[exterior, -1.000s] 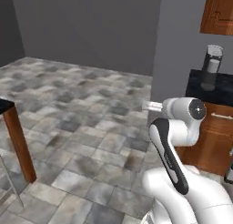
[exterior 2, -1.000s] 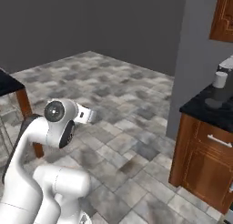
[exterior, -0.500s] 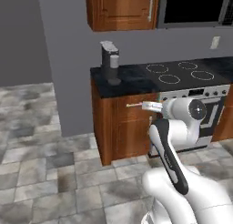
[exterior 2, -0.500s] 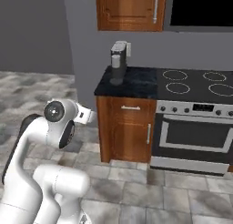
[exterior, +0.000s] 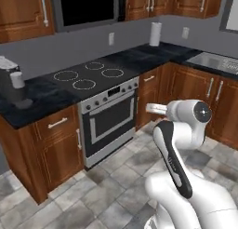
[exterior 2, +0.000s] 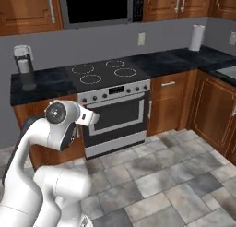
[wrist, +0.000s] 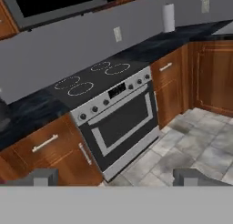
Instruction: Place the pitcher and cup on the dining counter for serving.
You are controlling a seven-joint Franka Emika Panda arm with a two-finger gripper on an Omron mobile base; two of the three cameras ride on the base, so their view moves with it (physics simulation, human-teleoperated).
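The pitcher, the cup and the dining counter are out of view. My gripper (wrist: 117, 177) is open, its two grey fingertips (wrist: 41, 176) set wide apart with nothing between them. It is held up at about oven height and points at the stove front. From the base cameras the hand is a short white stub (exterior: 155, 109) jutting from the folded arm's top joint, and the same stub (exterior 2: 90, 116) appears in the right base view.
A stove with oven (exterior: 109, 116) stands ahead in a black worktop (exterior: 139, 56) on wooden cabinets. A coffee machine (exterior: 14, 86) sits at the left, a paper towel roll (exterior: 155, 34) at the back, a sink (exterior: 218, 63) at the right. Grey tiled floor (exterior 2: 175, 175) lies between.
The whole picture has swung: the base has turned from open tiled floor, past the coffee machine counter, to face the stove. The arm keeps the same folded pose.
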